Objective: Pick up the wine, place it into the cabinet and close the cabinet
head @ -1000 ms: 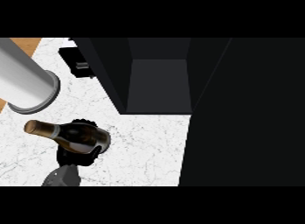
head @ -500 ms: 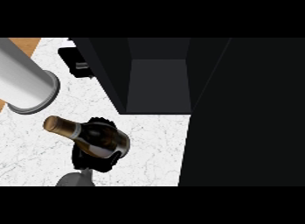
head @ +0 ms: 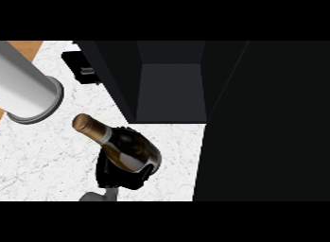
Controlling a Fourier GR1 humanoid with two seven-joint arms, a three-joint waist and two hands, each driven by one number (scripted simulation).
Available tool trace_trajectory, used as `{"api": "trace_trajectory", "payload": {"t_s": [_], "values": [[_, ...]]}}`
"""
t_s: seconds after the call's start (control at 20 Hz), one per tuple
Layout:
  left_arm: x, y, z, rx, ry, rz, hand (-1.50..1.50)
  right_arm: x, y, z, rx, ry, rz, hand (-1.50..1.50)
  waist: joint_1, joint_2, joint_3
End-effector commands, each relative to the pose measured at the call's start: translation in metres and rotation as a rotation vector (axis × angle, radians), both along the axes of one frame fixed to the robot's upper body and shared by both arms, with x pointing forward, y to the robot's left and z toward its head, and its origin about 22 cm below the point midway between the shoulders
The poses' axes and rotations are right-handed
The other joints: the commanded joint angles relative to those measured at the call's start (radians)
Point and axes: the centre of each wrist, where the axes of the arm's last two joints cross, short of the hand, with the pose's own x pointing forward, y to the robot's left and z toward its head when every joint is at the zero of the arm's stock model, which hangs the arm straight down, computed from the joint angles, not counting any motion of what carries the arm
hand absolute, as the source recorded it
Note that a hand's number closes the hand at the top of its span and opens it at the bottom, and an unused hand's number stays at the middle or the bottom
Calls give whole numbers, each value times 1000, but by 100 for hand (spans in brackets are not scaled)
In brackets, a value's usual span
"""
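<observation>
Wine point(head: 129, 150) is sitting in the left hand point(head: 127, 179) at the lower middle of the head view. The black fingers point(head: 105, 165) are curled right round the fat part of the bottle and hide a good chunk of it. It's tilted, with the gold foil neck point(head: 89, 125) pointing up and to the left, out past the hand. Only a stub of grey forearm point(head: 97, 196) shows, at the bottom edge. The bottle is over the white marbled surface point(head: 48, 160), but I honestly can't tell whether it's touching it or hanging just above. The cabinet point(head: 122, 75) is the dark box up top, and it's open. Looking into the compartment point(head: 171, 90), all I can make out is dark side walls and a greyish panel. The wine isn't in there yet; it's just below and to the left of the opening, near the front left corner. A big dark panel point(head: 272, 123) fills the whole right side. On the left there's a fat grey cylinder point(head: 21, 85) lying at an angle, plus a small black object point(head: 80, 66) tucked against the cabinet's left wall, too small for me to identify.
</observation>
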Motion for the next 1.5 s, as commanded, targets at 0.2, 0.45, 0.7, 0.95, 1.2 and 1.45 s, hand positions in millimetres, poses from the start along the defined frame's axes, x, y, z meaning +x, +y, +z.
{"api": "trace_trajectory", "payload": {"t_s": [0.2,0.45,0.7,0.95,1.2,1.45], "values": [[11,-26,-20,20,58,49,150,-20,5,-3,11,3,24,-150,-8,1,0],[32,-35,-19,15,57,55,150,-11,-1,-4,20,-1,35,-150,-7,1,0],[35,-36,-24,-1,42,46,150,-11,-15,1,17,16,31,-150,-7,1,0],[68,-41,-12,23,2,69,150,-2,6,-2,24,3,43,-150,-9,2,0],[75,-49,-11,31,12,65,150,-13,6,1,17,4,36,-150,-14,3,-1],[107,-49,10,26,34,122,150,-8,-2,-6,32,-5,61,-150,-22,5,-1]]}}
